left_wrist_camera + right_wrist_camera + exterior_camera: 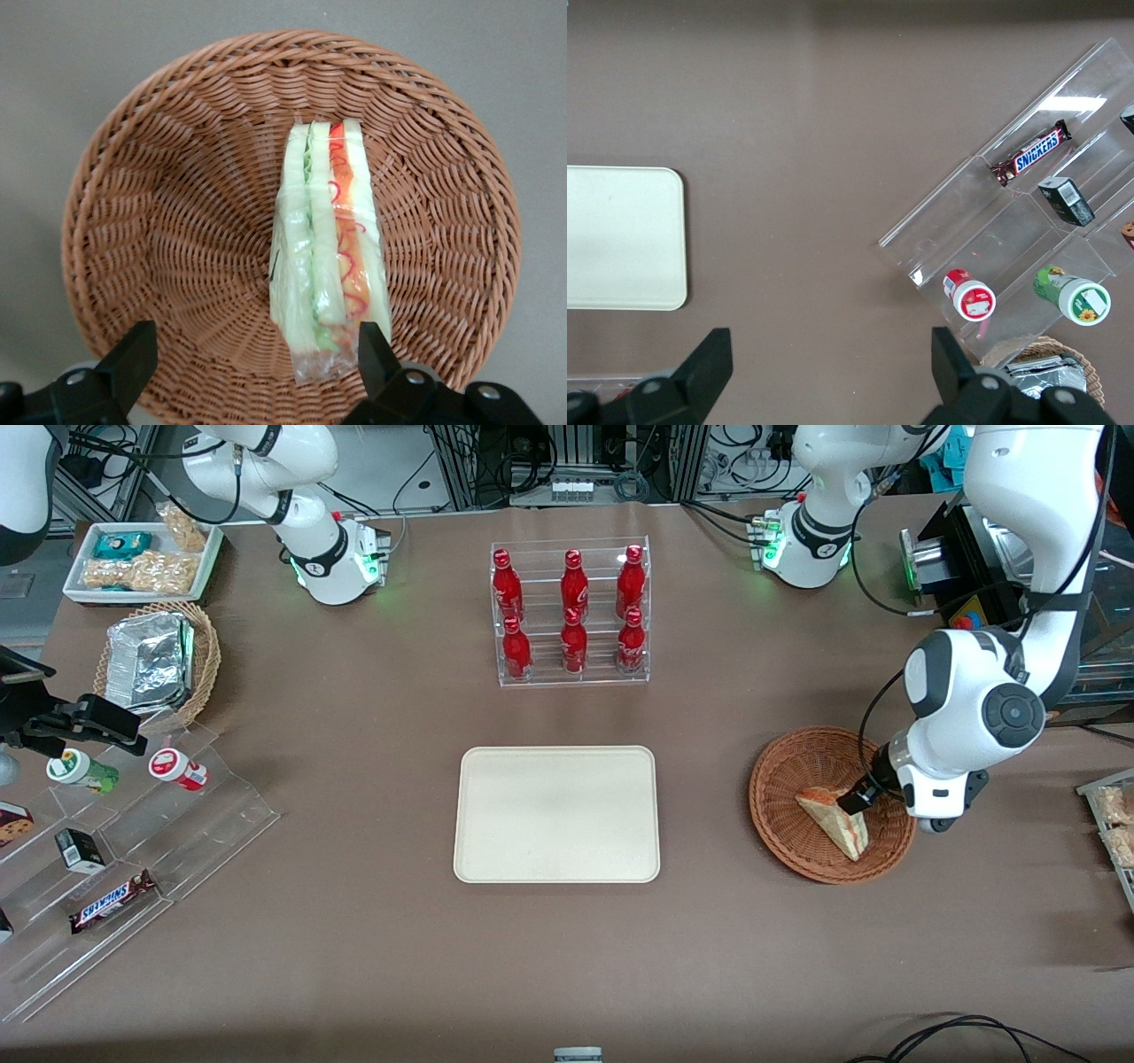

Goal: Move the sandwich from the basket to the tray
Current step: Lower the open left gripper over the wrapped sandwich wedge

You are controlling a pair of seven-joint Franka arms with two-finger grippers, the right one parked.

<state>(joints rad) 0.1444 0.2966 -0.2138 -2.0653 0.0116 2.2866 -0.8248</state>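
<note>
Down over the basket [788, 815], the working arm's tool [858, 799] hangs above the sandwich [837, 820], which lies inside the reddish-brown wicker bowl toward the working arm's end of the table [354, 921]. From the wrist camera the tool [252, 354] is spread wide and grasps nothing: one black finger [133, 359] stands over bare weave well apart from the wedge, while the other finger sits just beside the sandwich's [330, 252] clear-wrapped end, so the wedge is off-centre in the gap, close against one finger rather than midway. Whether that finger touches the wrapping cannot be told. The sandwich rests on its side with its layers facing up, white bread bands with green and orange-red filling between them, running from well beyond the basket's [177, 195] middle to short of the rim nearest the tool. In the front view the wedge points its narrow tip toward the front camera, and the tool's dark fingertips show at its wider end. The cream tray [556, 813] lies flat at the middle of the table, well apart from the basket, with nothing on it. Farther from the front camera than the tray stands a clear rack of red bottles [571, 613].
</note>
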